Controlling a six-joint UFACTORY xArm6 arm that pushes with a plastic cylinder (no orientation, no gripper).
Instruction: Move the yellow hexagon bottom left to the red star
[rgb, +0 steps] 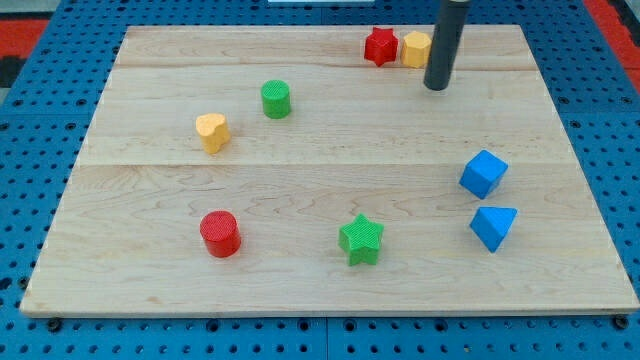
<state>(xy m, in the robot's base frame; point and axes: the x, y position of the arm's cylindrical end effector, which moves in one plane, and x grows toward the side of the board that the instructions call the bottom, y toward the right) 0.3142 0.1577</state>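
Observation:
The yellow hexagon (415, 48) sits near the view's top edge of the wooden board, just right of the red star (380, 46), a small gap apart from it. My rod comes down from the view's top, and my tip (436, 87) rests on the board just below and to the right of the yellow hexagon, a small gap apart from it.
A green cylinder (276, 99) and a yellow heart (212, 132) lie at the left middle. A red cylinder (220, 234) and a green star (361, 240) lie near the bottom. A blue cube (483, 173) and a blue triangular block (493, 227) lie at the right. The board's top edge (300, 28) is close behind the star.

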